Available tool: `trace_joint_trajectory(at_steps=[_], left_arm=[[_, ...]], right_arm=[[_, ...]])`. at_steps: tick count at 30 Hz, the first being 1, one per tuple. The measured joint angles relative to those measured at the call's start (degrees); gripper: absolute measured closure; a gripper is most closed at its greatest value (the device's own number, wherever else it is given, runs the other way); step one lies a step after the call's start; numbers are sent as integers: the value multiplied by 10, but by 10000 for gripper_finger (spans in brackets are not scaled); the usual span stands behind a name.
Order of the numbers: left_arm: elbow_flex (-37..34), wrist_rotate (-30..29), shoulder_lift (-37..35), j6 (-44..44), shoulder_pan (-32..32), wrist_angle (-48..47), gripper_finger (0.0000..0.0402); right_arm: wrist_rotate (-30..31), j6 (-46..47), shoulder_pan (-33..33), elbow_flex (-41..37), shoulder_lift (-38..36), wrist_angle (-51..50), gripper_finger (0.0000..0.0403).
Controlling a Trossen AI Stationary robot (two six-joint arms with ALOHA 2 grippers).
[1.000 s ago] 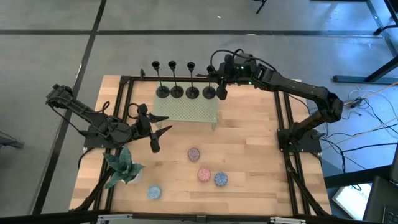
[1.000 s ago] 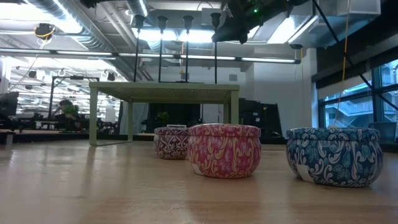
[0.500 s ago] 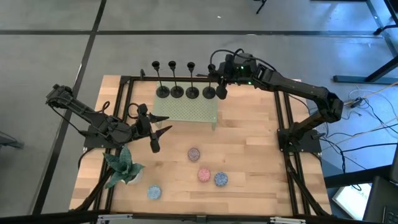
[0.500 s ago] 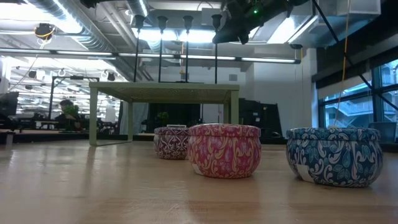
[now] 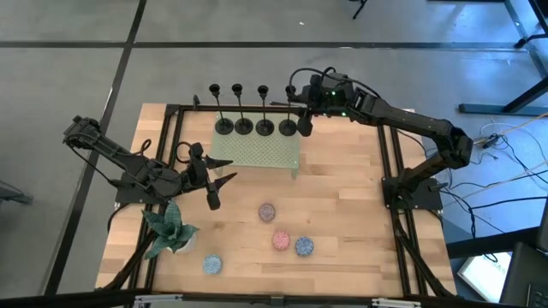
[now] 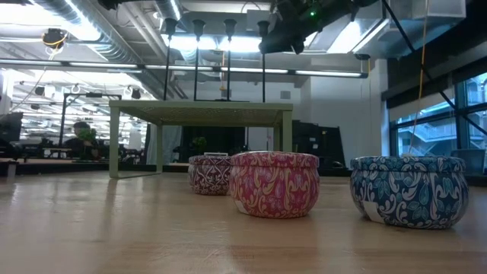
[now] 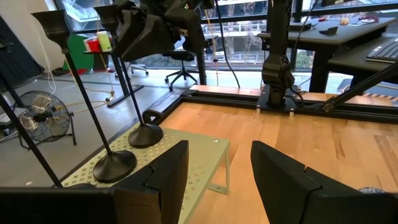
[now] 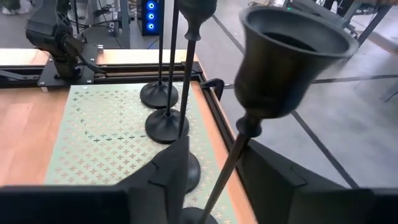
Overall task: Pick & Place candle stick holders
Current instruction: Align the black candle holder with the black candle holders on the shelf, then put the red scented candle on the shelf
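High view: four candle stick holders [image 5: 254, 127] stand in a row along the far edge of a pale green perforated stand [image 5: 257, 151], which sits near the far edge of the wooden tabletop [image 5: 342, 205]. The right gripper [image 5: 305, 109] is at the right end of that row, beside the rightmost holder [image 5: 288, 127]. In the right wrist view that holder's stem rises in the gap between the two spread fingers [image 8: 163, 171], and its cup top [image 8: 287, 56] is close to the camera; no contact with the stem shows. The left gripper [image 5: 214, 184] hangs over the tabletop near the left edge, just off the stand's near-left corner, fingers apart and holding nothing. Four small round candles [image 5: 282, 239] lie toward the near edge, and a potted plant [image 5: 168, 228] stands at the near-left corner.
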Motion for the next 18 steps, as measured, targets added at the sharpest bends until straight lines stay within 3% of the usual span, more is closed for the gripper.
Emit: trace_joint_trajectory(at_steps=[8,18], left_arm=[[0,0,0,0,0,-1,231],[0,0,0,0,0,-2,231]], right_arm=[[28,-9,0,0,0,1,209],[45,-25,0,0,-35,-65,192]])
